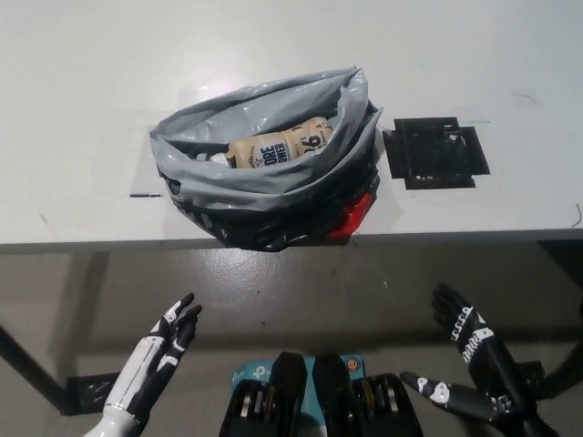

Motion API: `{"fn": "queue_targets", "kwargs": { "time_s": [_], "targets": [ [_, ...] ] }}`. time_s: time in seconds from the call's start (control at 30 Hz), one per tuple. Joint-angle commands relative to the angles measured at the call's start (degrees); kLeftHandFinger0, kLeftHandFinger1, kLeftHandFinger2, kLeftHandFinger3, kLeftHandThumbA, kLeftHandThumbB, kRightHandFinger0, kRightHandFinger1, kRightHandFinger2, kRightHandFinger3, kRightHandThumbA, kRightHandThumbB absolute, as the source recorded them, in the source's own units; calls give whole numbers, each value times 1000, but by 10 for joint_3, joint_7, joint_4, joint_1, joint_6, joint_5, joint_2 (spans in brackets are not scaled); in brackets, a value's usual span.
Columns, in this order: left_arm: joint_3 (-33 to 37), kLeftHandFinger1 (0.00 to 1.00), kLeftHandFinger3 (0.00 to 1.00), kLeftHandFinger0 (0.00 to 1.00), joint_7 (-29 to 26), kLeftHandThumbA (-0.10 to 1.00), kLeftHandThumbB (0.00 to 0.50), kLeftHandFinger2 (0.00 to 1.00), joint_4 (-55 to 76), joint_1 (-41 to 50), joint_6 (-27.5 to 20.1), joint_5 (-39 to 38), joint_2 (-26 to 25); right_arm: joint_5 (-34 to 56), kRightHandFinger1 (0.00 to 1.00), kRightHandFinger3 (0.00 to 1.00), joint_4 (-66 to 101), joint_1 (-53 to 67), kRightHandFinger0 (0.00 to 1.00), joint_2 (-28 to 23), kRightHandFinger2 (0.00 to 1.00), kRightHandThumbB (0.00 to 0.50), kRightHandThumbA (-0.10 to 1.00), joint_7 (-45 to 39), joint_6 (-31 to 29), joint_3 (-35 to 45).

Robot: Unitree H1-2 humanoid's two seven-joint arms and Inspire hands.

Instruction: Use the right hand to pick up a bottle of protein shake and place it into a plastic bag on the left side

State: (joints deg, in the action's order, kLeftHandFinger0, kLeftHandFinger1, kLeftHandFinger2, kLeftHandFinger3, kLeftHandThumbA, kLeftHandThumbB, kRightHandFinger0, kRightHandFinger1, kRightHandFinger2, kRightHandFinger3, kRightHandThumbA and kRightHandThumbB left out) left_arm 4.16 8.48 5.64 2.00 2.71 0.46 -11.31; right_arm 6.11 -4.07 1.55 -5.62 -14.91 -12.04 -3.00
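Our right hand [474,364] hangs empty with fingers apart below the tabletop [91,109] edge at the lower right, and our left hand [164,341] rests open at the lower left. On the tabletop we see the grey plastic bag [264,182], then the protein shake bottle [278,146] lying on its side inside it, and a black square mark [434,152] just beside the bag.

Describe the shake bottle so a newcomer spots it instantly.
On the white table, near its front edge, sits a crumpled grey plastic bag. Inside its open mouth lies the protein shake bottle, on its side. It is the only cream-coloured, dark-lettered thing there.
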Motion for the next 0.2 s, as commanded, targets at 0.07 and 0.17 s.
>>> {"fn": "queue_targets", "kwargs": {
  "time_s": [0.07,0.17],
  "targets": [
    [-9,1000,1000,1000,10,901,34,1000,14,-6,-5,-18,-3,-2,1000,1000,3,-10,1000,-9,1000,246,905,-8,-32,-7],
    [-10,1000,1000,1000,10,900,32,1000,13,-7,-3,-18,-4,1,1000,1000,4,-12,1000,-9,1000,253,908,-8,-24,-7]
  ]
}}
